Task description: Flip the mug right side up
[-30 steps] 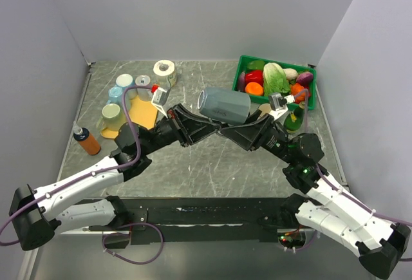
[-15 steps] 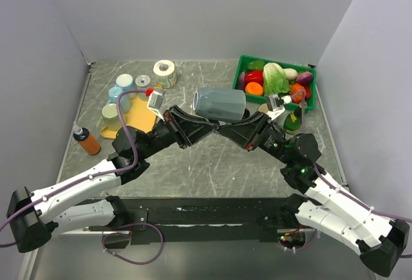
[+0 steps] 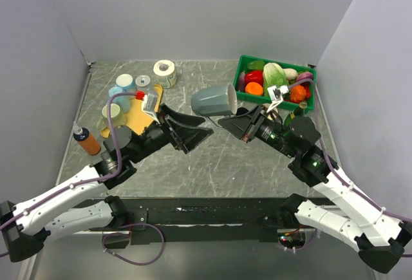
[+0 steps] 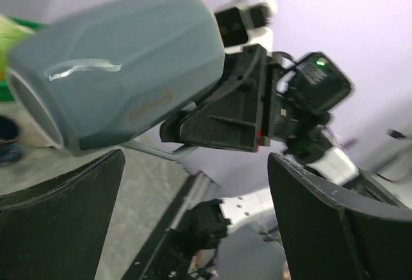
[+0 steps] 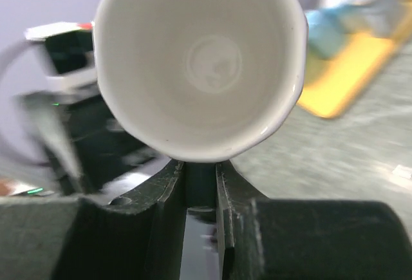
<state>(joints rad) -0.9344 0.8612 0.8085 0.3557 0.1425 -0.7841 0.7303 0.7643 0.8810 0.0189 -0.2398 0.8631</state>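
In the top view I see the mug in the air, lying on its side just beyond the tips of the right pincer. Its white mouth is turned back toward that arm. The left pincer stands wide open, a little below the mug and apart from it, holding nothing. From the left wrist, the grey mug hangs above my open fingers, and the black right pincer is closed on the thin handle under it. From the right wrist I look straight into the white inside of the mug, and the two fingers are shut on the handle directly below the rim. I judge that the turning step is in hand, with the right arm alone carrying the mug. The next move calls for tilting this hand to point down until the mouth faces up, then lowering the mug onto the bare desk below the pincer before opening.
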